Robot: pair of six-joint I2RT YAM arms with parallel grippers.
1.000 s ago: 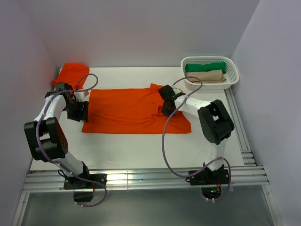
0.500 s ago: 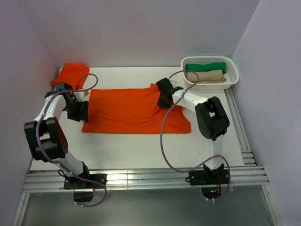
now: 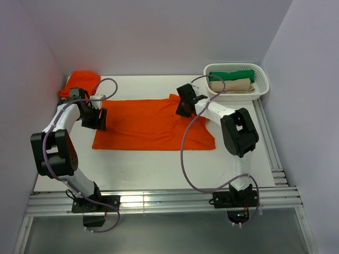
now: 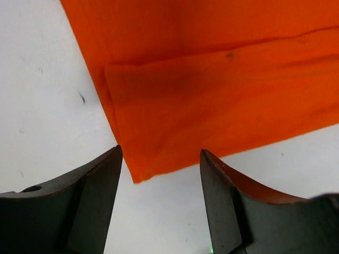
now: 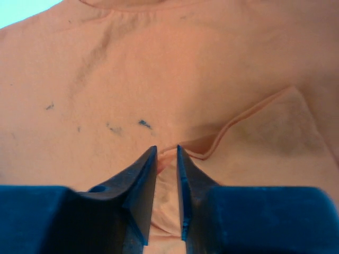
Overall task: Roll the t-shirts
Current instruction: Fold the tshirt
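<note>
Lying flat across the middle of the white worktop [image 3: 137, 169], one orange t-shirt [image 3: 148, 124] is folded lengthwise into a long band. The left gripper [image 4: 159, 174] hangs over that band's left end, its fingers spread wide on either side of the near corner, holding nothing. The right gripper [image 5: 166, 174] sits low at the far right end, fingers set narrow with a raised fold of the cloth between them. A second orange t-shirt [image 3: 82, 82] lies bunched in the far left corner. A white basket [image 3: 262, 84] holds rolled green and tan cloth.
</note>
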